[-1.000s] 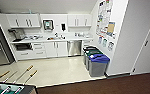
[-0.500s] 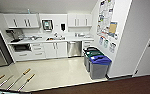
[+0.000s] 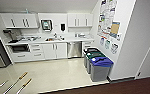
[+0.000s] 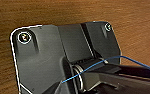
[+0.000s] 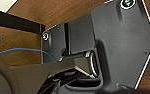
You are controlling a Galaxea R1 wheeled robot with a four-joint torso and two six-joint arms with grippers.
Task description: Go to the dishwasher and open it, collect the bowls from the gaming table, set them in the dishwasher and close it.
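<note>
Stage: judging by the head view, the robot is facing the kitchenette from the edge of the dark wood floor (image 3: 121, 87), with the approach to the dishwasher not yet finished.
Dishwasher: the dishwasher (image 3: 74, 49) is sitting closed under the worktop (image 3: 66, 40), between white cabinet doors (image 3: 55, 50) and a narrow drawer stack (image 3: 86, 45), well apart from the robot across the pale floor (image 3: 53, 72).
Bowls and gaming table: only the table's rods are showing here, no bowls, so I am saying nothing of where the bowls lie.
Grippers: I cannot tell whether either gripper is open or closed; both wrist views are looking down past the robot's own dark plate at wood-grain floor (image 4: 66, 12).
Obstacles: three bins are standing in a row along the right wall, the blue-lidded bin (image 3: 101, 68) nearest and the green-lidded bin (image 3: 96, 55) behind it, just beside the dishwasher's right side.
Foosball rods: rods with wooden handles (image 3: 23, 75) are poking into the lower left of the head view.
Risk, right side: the base could be clipping the bins while lining up, because they are narrowing the lane to the appliance.
Risk, door: a dropped door could be fouling the nearest bin or the base if the robot is parking too close.
Risk, left side: a wide turn could be catching the rod handles.
</note>
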